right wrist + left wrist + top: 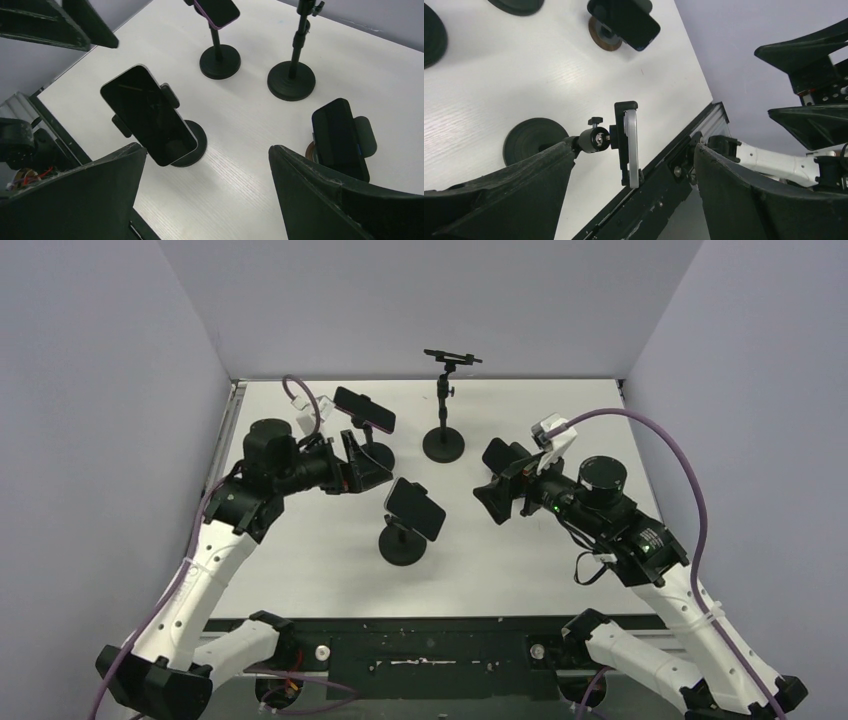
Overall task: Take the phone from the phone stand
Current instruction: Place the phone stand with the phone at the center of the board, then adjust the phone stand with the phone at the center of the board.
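A dark phone point(415, 508) sits clamped in a short phone stand point(402, 545) at the table's middle. In the left wrist view this phone point(631, 150) shows edge-on in its clamp, beyond the fingertips and untouched. My left gripper point(372, 466) point(634, 167) is open and holds nothing, just left of that phone. My right gripper point(487, 485) point(207, 150) is open and empty, to the phone's right; it sees the same phone point(147, 117) screen-on. A second phone point(364, 410) sits on a stand at the back left. A third phone point(340, 137) point(624, 20) rests on a brown-based stand.
A tall stand point(443, 410) with an empty clamp rises at the back centre on a round base point(291, 80). The black front rail point(659, 200) runs along the table's near edge. Purple cables loop over both arms.
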Action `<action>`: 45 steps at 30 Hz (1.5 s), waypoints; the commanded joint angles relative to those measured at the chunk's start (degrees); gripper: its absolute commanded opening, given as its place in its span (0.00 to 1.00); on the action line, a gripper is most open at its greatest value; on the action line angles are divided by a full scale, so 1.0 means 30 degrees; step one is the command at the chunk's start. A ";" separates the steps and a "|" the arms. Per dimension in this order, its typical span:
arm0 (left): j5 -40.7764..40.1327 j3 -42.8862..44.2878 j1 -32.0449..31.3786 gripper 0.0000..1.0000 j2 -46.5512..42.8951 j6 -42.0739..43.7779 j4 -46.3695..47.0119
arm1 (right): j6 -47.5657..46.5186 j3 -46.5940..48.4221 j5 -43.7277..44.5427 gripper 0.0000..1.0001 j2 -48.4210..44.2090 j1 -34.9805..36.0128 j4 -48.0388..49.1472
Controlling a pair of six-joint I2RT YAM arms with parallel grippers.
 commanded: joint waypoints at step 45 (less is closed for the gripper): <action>-0.2465 -0.2604 -0.2487 0.76 -0.3786 0.0372 0.1691 | -0.3143 -0.3762 0.1142 1.00 0.4540 0.5150 0.6702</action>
